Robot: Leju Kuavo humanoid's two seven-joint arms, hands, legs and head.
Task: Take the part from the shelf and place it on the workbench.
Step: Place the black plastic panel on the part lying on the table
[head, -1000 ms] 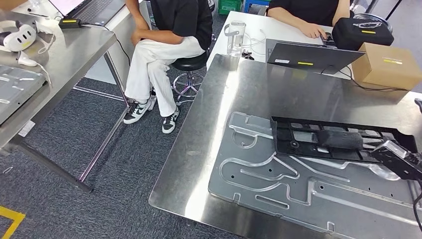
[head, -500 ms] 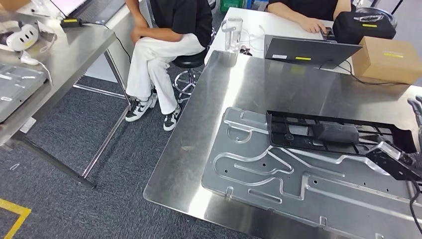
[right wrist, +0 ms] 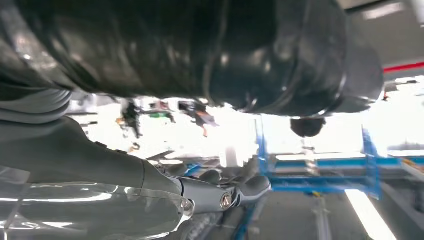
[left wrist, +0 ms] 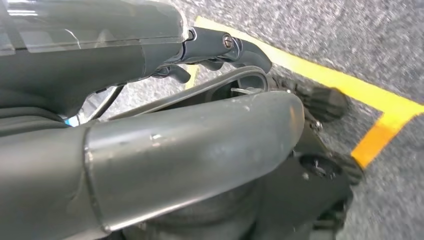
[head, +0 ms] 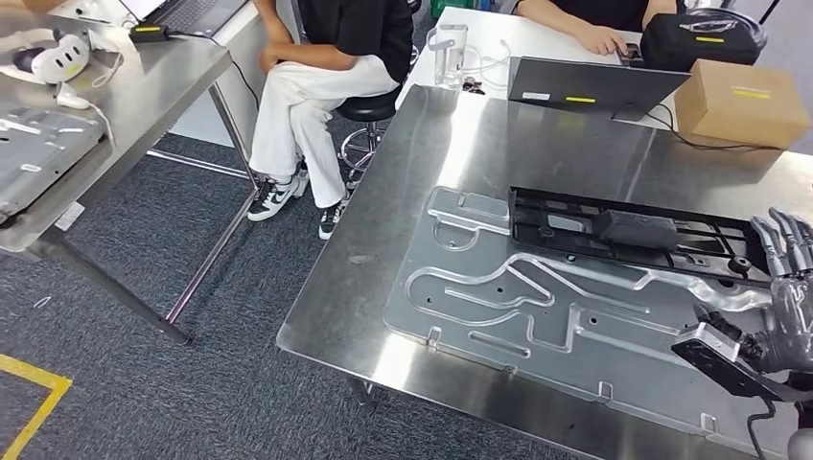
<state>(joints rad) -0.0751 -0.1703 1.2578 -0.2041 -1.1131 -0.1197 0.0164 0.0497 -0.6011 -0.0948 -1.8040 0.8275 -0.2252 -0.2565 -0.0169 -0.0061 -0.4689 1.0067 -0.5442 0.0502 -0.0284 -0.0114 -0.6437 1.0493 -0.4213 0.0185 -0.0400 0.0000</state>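
Note:
A long black plastic frame part [head: 633, 230] lies flat on a large stamped metal plate [head: 537, 326] on the steel workbench [head: 499, 153]. My right hand [head: 791, 307] is at the bench's right edge, just off the part's right end. Its fingers [head: 784, 240] are spread and nothing is in it. In the right wrist view the right hand [right wrist: 150, 190] is seen against a bright ceiling, also with nothing in it. My left hand [left wrist: 200, 150] hangs over grey carpet with a yellow floor line and holds nothing.
A laptop [head: 585, 86], a cardboard box [head: 743, 101] and a black bag [head: 700, 38] stand at the bench's far side. A person [head: 316, 96] sits on a stool at the far left corner. A second steel table [head: 144, 86] at left carries a white headset [head: 58, 62].
My right hand has moved a short way near the black part's right end with its fingers spread. The part still rests on the plate. The camera has shifted slightly.

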